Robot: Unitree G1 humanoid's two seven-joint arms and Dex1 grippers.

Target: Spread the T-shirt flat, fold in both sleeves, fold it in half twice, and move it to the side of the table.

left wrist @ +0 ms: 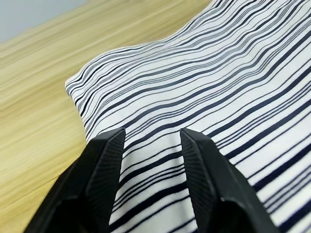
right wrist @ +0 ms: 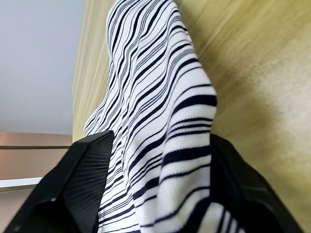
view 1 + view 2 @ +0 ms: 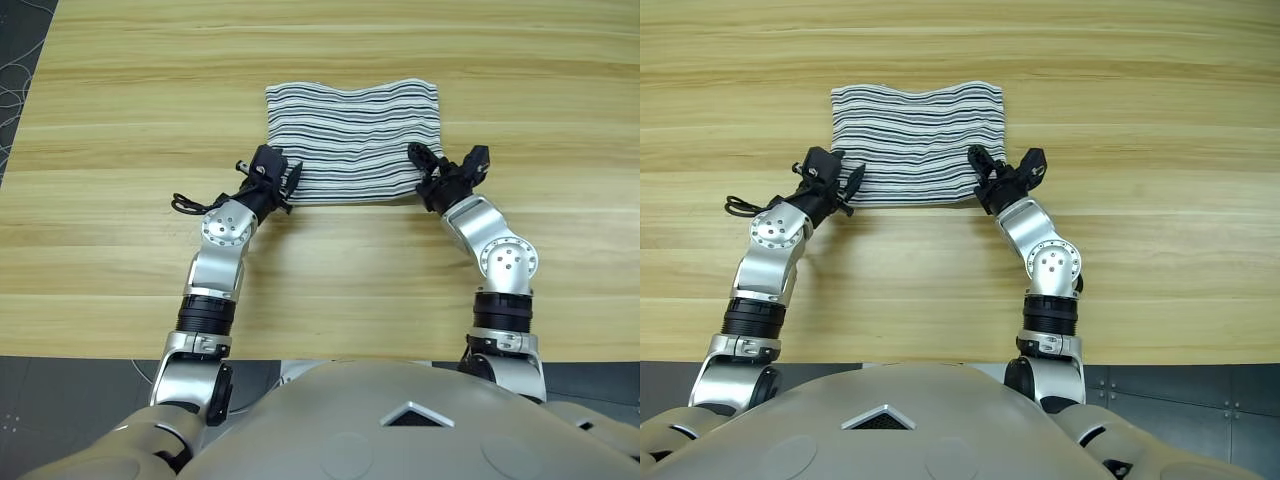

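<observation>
The black-and-white striped T-shirt (image 3: pixel 350 135) lies folded into a rectangle on the wooden table (image 3: pixel 140 90), slightly rippled along its far edge. My left gripper (image 3: pixel 291 182) sits at the shirt's near-left corner, open, its two black fingers (image 1: pixel 109 160) resting over the striped cloth (image 1: pixel 218 73). My right gripper (image 3: pixel 424 168) is at the near-right corner, also open. Its jaws straddle a raised fold of the cloth (image 2: pixel 155 97) at the shirt's edge.
Bare wood surrounds the shirt on all sides, widest toward the left and right. The table's left edge meets dark floor (image 3: pixel 15 60) with loose cables. Its near edge runs just in front of my body.
</observation>
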